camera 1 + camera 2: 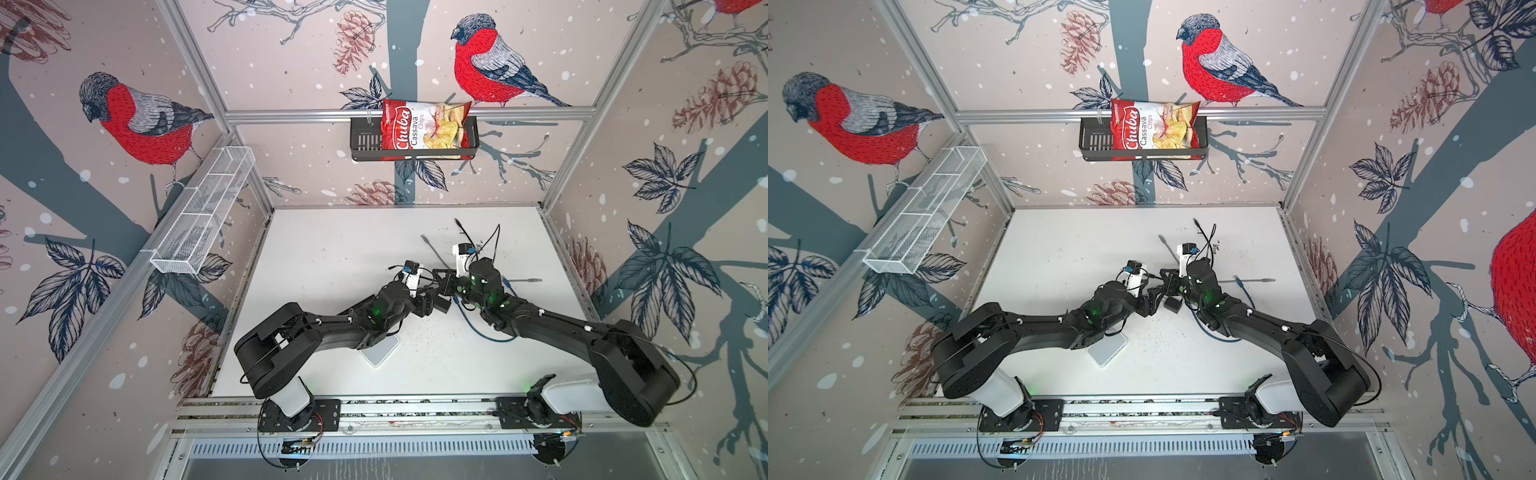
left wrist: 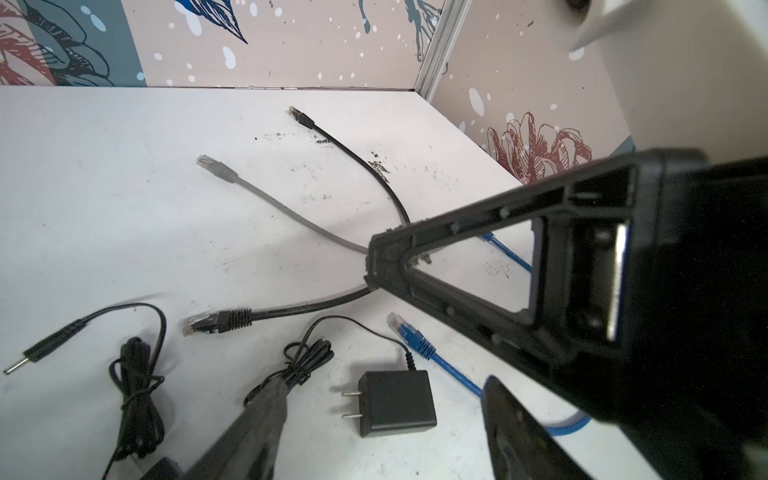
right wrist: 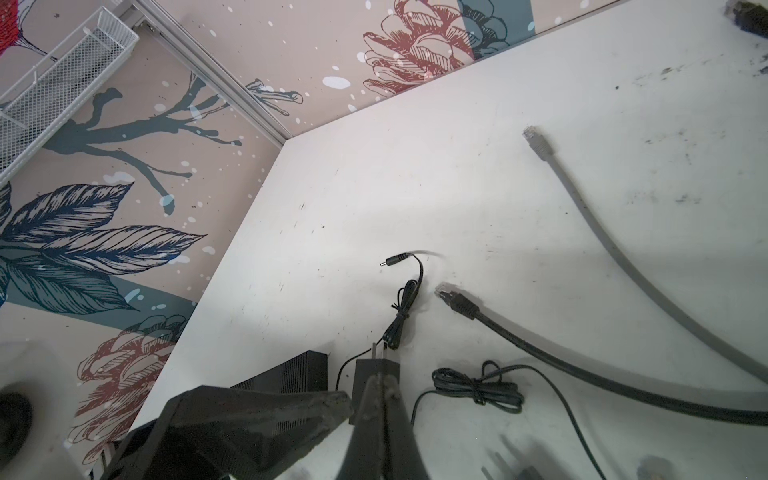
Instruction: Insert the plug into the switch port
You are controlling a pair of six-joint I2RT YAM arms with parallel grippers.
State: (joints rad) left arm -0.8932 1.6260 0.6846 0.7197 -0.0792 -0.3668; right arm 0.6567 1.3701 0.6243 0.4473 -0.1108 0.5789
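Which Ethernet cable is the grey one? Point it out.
The grey Ethernet cable, the pale round one with a grey boot; the others are a black Ethernet cable and a blue Ethernet cable.

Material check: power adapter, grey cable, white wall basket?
Power adapter: matte black moulded plastic by the look, with flat faces. Its two prongs look like bare grey metal.
Grey cable: dull, smooth jacket, probably PVC or rubber. Its end plug looks like clear plastic.
White wall basket: fine mesh you can see through, likely white-coated steel wire.
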